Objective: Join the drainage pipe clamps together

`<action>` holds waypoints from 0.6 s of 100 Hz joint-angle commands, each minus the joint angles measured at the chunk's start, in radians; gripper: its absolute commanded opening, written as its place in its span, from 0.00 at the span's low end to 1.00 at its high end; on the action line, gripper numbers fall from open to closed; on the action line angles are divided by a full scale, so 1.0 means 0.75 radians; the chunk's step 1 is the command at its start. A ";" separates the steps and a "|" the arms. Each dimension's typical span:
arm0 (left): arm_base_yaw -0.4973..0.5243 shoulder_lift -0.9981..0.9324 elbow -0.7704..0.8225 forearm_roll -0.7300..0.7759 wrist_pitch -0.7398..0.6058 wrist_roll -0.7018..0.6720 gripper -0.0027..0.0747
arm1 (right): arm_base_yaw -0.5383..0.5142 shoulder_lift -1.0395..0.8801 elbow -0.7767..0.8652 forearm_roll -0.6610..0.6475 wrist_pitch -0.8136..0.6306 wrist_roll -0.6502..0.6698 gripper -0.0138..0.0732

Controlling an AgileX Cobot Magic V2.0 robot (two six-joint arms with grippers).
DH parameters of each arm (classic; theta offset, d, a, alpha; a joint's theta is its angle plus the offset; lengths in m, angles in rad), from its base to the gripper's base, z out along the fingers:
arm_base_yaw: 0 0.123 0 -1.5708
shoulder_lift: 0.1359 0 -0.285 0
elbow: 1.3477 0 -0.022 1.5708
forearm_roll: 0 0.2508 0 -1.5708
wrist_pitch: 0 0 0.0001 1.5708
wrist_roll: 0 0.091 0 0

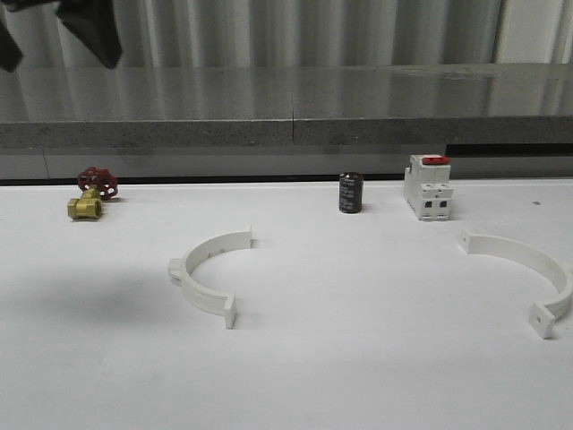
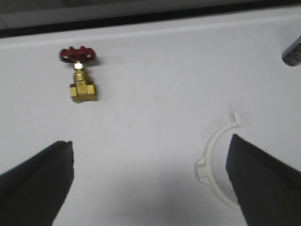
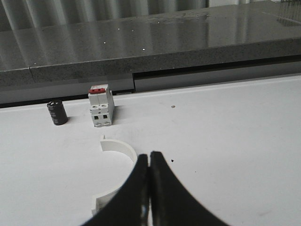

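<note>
Two white plastic half-ring clamps (image 1: 206, 273) (image 1: 528, 273) lie well apart, ungrasped — left gripper (image 2: 150, 181) spread wide, right gripper (image 3: 149, 181) closed empty; pickup comes next.

A white table (image 3: 225, 132) runs back to a grey speckled ledge (image 3: 141, 52). Two black fingers of the right gripper (image 3: 149, 162) meet at their tips, pressed together with no gap. A white half-ring pipe clamp (image 3: 117, 149) lies on the table, partly hidden behind the fingers, its small end tab pointing toward a white boxy switch with a red top (image 3: 101, 106). The switch stands just beyond the clamp. A short black cylinder (image 3: 57, 113) stands near the switch, on the side away from the fingers.
</note>
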 commanded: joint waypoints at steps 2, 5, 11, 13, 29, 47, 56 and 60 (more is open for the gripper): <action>0.055 -0.179 0.062 0.030 -0.103 0.011 0.86 | -0.006 -0.024 -0.021 -0.014 -0.102 -0.003 0.08; 0.077 -0.226 0.091 0.030 -0.113 0.022 0.86 | -0.006 -0.024 -0.021 -0.014 -0.102 -0.003 0.08; 0.109 -0.302 0.149 0.030 -0.122 0.038 0.86 | -0.006 -0.024 -0.021 -0.014 -0.102 -0.003 0.08; 0.120 -0.332 0.171 0.030 -0.126 0.041 0.86 | -0.006 -0.024 -0.021 -0.014 -0.102 -0.003 0.08; 0.170 -0.572 0.349 0.035 -0.158 0.075 0.86 | -0.006 -0.024 -0.021 -0.014 -0.102 -0.003 0.08; 0.170 -0.861 0.529 0.055 -0.158 0.075 0.86 | -0.006 -0.024 -0.021 -0.014 -0.102 -0.003 0.08; 0.170 -1.001 0.609 0.055 -0.158 0.075 0.86 | -0.006 -0.024 -0.021 -0.014 -0.102 -0.003 0.08; 0.170 -1.071 0.643 0.055 -0.152 0.075 0.86 | -0.006 -0.024 -0.021 -0.014 -0.102 -0.003 0.08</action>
